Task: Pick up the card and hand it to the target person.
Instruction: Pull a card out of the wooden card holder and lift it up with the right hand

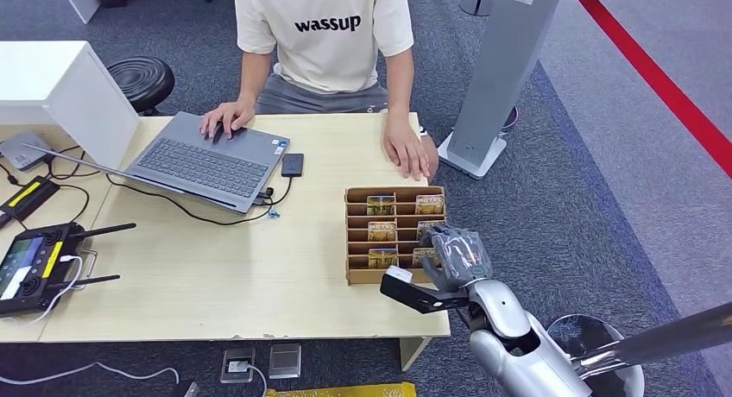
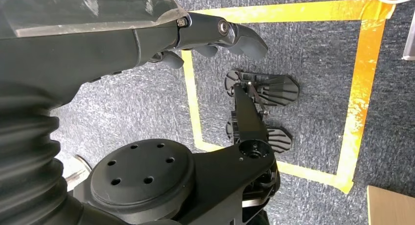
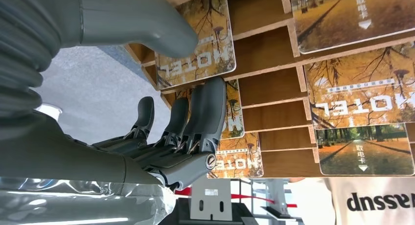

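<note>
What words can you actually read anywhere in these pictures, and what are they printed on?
"wassup": on the person's white T-shirt, also seen upside down in the right wrist view.
"HOTEL": on the autumn-tree cards in the wooden card rack, upside down by the robot hand.
Chinese characters above an arrow on other cards: "取电卡".
Laptop keys and controller screen: too small.

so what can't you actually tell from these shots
- Head view: right hand covers the card rack's right column, hiding any contact with a card.
- Right wrist view: thumb overlaps one card; grip unclear.
- Head view: person cut off by top edge.
- Some card print too small.
</note>
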